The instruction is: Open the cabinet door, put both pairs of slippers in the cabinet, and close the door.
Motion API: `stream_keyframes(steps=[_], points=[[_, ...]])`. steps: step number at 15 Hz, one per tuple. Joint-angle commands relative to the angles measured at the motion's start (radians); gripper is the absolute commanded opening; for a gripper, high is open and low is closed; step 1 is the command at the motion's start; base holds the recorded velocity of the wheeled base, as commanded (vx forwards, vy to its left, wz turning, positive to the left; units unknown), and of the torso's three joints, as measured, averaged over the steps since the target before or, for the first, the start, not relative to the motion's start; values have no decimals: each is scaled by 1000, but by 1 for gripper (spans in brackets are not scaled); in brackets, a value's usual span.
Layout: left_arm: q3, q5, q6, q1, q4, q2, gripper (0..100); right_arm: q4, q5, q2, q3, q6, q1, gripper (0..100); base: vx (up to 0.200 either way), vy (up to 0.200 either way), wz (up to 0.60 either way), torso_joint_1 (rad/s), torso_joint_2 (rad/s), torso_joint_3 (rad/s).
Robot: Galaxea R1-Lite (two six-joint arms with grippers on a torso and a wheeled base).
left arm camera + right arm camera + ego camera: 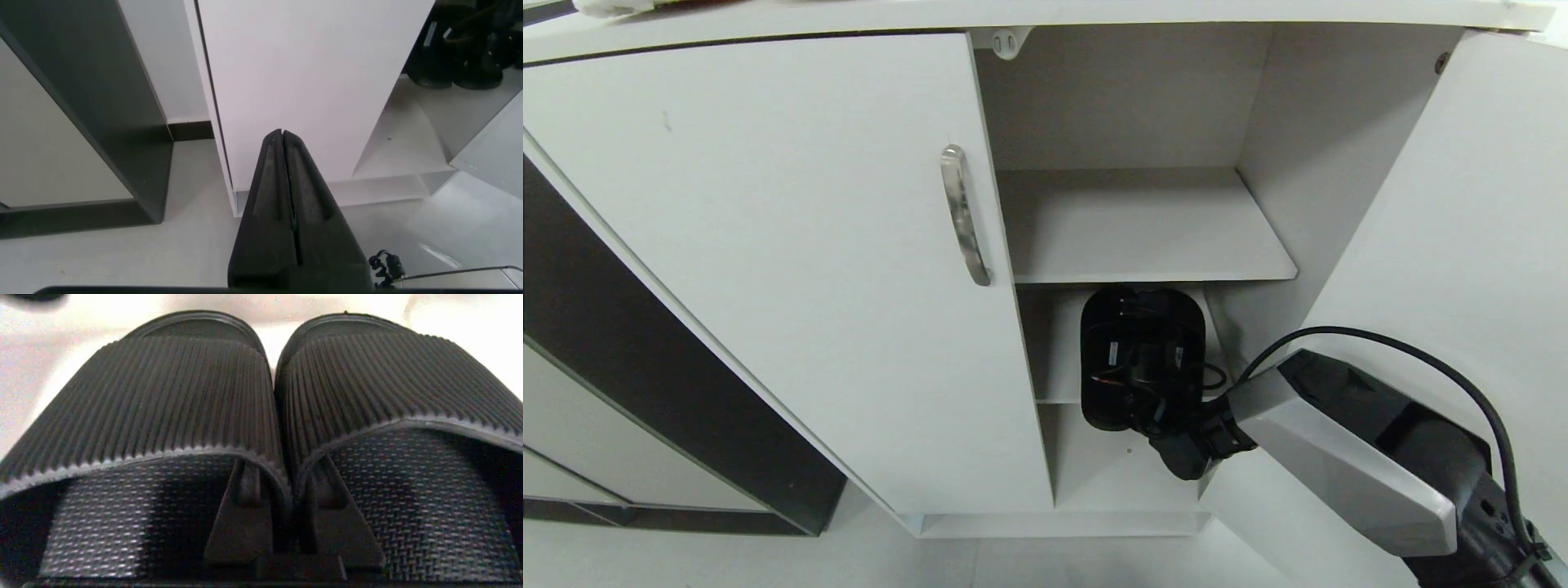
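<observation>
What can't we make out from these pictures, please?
- Slippers: in the head view, partly hidden behind the right arm's wrist.
- Whether they are set down yet: in the right wrist view they cover what lies beneath.
- Dark shapes: cut by the left wrist view's edge, too blurred to name.

The slippers (261, 416) were side by side inside the cabinet (1307, 163), below the shelf (1143, 229), the right gripper (284, 488) between them. The closed door (768, 245) stood left, the open door (1462, 245) right.

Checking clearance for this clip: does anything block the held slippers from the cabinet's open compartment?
Nothing visible does: the door stands open, and the slippers in the right gripper sit at the opening below the shelf.
</observation>
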Motion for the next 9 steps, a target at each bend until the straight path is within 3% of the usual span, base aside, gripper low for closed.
stream_keyframes(steps=[1,6,9], points=[[0,0,0,0,0,2,0,47,10,34,-99,-1,-21,0,0,0,0,0,0,0],[0,0,0,0,0,2,0,159,10,74,-255,-8,-32,0,0,0,0,0,0,0],[0,0,0,0,0,2,0,175,10,85,-268,-8,-33,0,0,0,0,0,0,0]])
